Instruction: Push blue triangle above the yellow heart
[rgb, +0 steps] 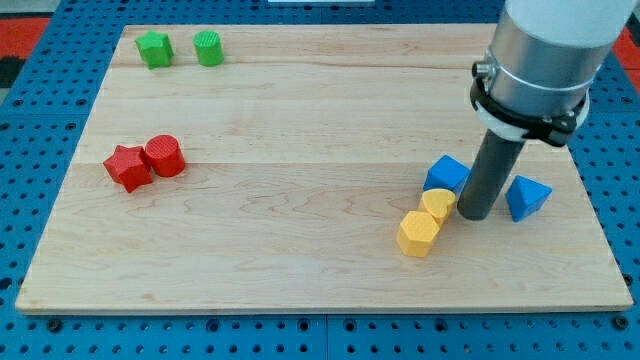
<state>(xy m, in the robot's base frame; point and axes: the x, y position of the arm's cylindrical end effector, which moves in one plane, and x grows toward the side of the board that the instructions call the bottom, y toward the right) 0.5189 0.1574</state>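
Note:
The blue triangle (527, 197) lies at the view's right, just right of my rod. My tip (474, 214) rests on the board between the triangle and the yellow heart (437, 204). The heart lies to the tip's left, close to it or touching it. A yellow hexagon (418, 233) touches the heart at its lower left. A blue cube (446, 174) sits just above the heart, beside the rod's left side.
A red star (127, 167) and a red cylinder (164, 155) touch at the view's left. A green star (154, 48) and a green cylinder (208, 47) sit at the top left. The board's right edge (600, 215) is near the triangle.

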